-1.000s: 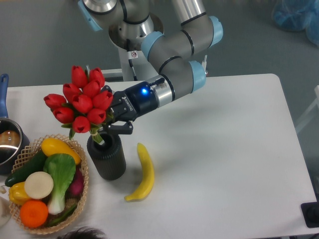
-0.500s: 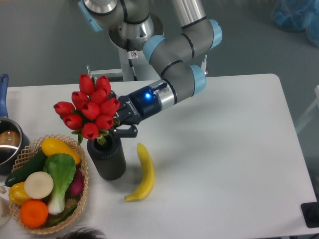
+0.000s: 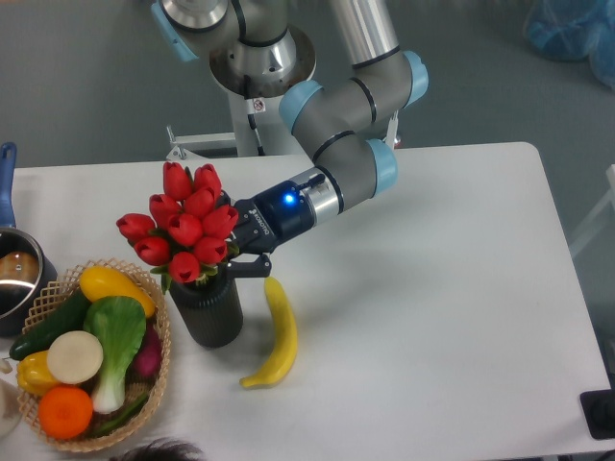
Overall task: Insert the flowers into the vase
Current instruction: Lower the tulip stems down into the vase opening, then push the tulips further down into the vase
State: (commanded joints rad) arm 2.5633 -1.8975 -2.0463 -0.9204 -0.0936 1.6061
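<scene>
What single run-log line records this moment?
step: inserting | gripper: shut on flowers | flowers: stems in vase mouth, tilted | banana: right of vase

Red flowers [image 3: 184, 230], dark vase [image 3: 208, 312]

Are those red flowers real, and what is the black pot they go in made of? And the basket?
The flowers look fake, maybe plastic or foam: every bud is the same smooth, even red. The vase looks like matte dark plastic or ceramic, dull with no shine and ribbed near the top; I can't tell which. The basket looks like woven straw or wicker, tan with a crisscross rim.
</scene>
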